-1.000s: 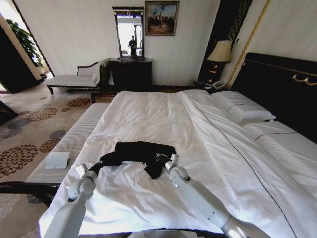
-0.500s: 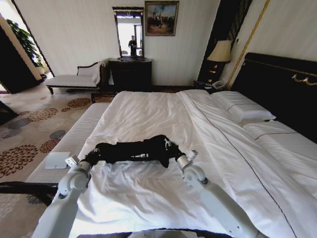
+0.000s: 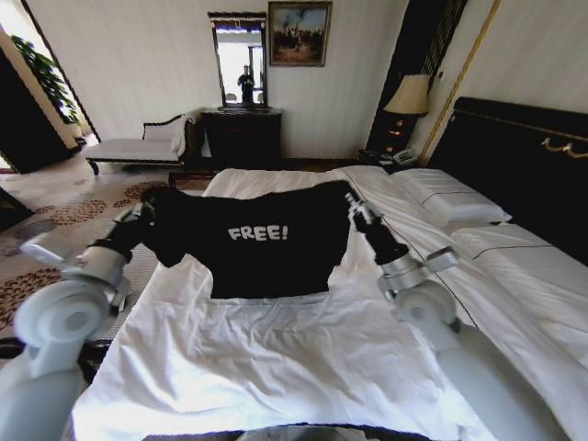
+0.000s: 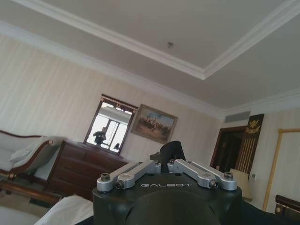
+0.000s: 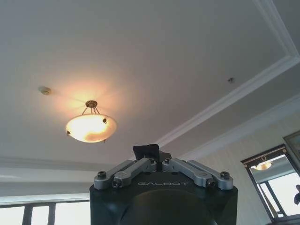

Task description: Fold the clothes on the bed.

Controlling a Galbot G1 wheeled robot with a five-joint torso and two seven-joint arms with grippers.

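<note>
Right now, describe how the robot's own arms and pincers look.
Both arms are smooth, pale grey-white tubes with rounded, bulbous joints. The left pincer and right pincer are dark, with silver metal near the tip. In the wrist views each pincer has a black housing marked GALBOT in pale letters, with silver metal linkage bars fastened by dark bolts.

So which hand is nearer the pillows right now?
Right. The right hand holds the T-shirt's corner on the side toward the pillows; the left hand grips the opposite corner, toward the bed's foot.
</note>
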